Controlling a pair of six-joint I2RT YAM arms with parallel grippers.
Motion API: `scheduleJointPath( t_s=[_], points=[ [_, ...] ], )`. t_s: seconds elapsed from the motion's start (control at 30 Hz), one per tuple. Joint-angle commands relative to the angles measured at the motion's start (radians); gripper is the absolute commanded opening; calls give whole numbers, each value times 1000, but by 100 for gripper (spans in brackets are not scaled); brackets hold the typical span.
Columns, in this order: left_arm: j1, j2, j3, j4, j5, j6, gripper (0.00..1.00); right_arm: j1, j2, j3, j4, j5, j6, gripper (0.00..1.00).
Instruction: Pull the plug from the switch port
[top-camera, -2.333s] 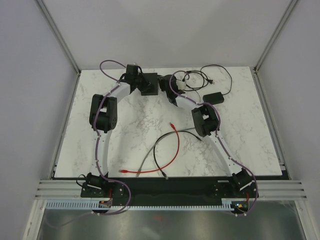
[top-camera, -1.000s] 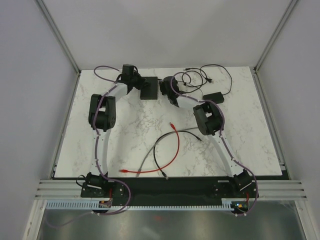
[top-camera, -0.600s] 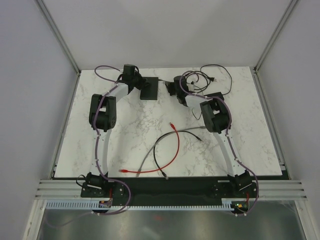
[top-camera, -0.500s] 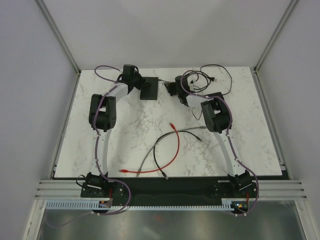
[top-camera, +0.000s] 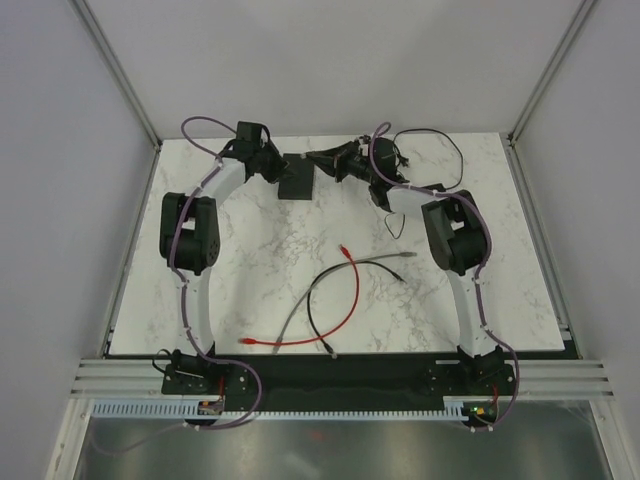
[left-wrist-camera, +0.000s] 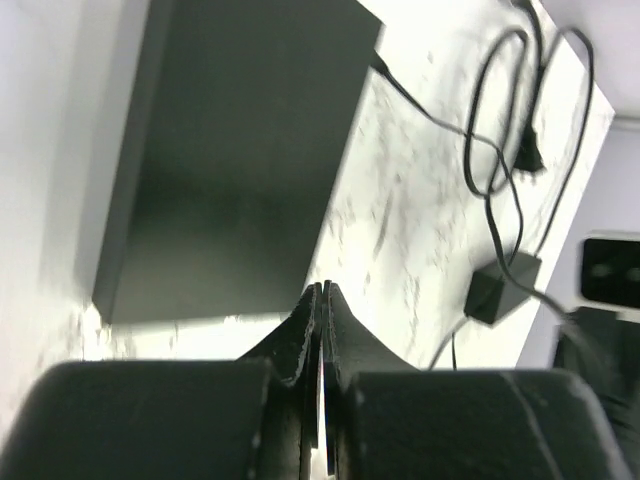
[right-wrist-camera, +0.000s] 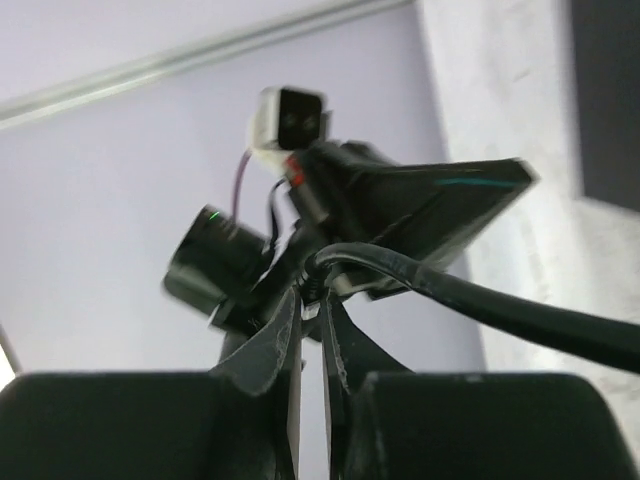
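Switch: the switch (top-camera: 297, 178) is a flat black box. It lies on the white marble table (top-camera: 250, 260), at the far side near the middle, between the two grippers.
Left gripper: the left gripper (left-wrist-camera: 320, 290) has its fingers pressed together with nothing in them. The tips are up in the air above the switch.
Right gripper: the right gripper (right-wrist-camera: 312, 295) is up off the table, just to the right of the switch. Its fingers pinch a black cord (right-wrist-camera: 480, 305).
Black cord: it comes out from between the fingers and runs off to the right in the right wrist view.
Plug: it is too small to make out.
Thin cord: a thin black cord (left-wrist-camera: 425, 115) meets the far corner of the switch. It runs across the table to the power brick (left-wrist-camera: 500, 288). I cannot tell if it is plugged in.
Loose cables: a red cable (top-camera: 356, 290), a grey cable (top-camera: 385, 258) and a short black cable (top-camera: 312, 322) lie nearer the arm bases, well apart from the switch.
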Motion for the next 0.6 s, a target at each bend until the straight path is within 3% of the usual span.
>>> scheduleJointPath(
  t_s=[0.0, 0.3, 0.47, 0.57],
  points=[
    [-8, -188, -52, -58, 31, 101, 2, -1, -157, -61, 279, -119, 145, 0],
    [-17, -407, -274, -164, -46, 253, 2, -15, -313, -158, 514, -134, 363, 0],
    [-20, -559, -386, -190, -67, 294, 2, -15, -416, -164, 500, -175, 371, 0],
    [-22, -623, -426, -219, -87, 310, 2, -16, -477, -161, 401, -220, 308, 0]
  ],
)
